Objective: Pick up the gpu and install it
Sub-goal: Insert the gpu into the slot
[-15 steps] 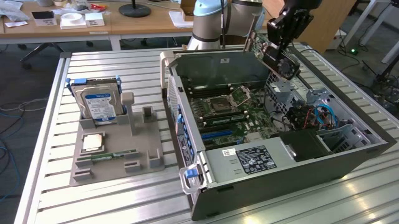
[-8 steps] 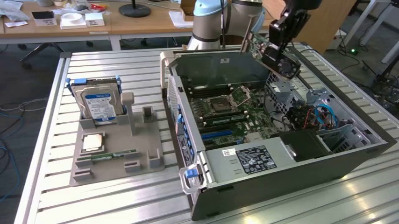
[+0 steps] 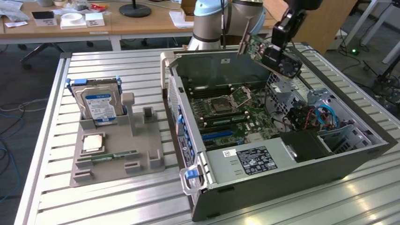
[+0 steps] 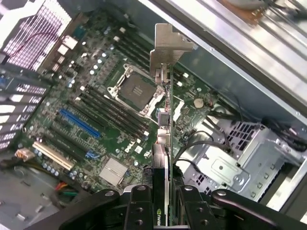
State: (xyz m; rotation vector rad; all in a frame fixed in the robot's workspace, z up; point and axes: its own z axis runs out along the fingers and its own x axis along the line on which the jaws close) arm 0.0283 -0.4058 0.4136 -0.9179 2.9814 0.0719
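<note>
Both jaws of the gripper (image 3: 277, 43) clamped on the gpu (image 3: 284, 61), we are trying to square its edge with the motherboard (image 3: 228, 110) slots.

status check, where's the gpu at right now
claw shut on gpu. gpu held in air above open case, not in a slot. nothing seen between it and motherboard.

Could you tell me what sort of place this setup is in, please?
Probably a robotics lab: a robot arm stands at a slatted metal table bearing an open computer case, its claw holds the gpu above the case, and cluttered wooden desks stand behind.
</note>
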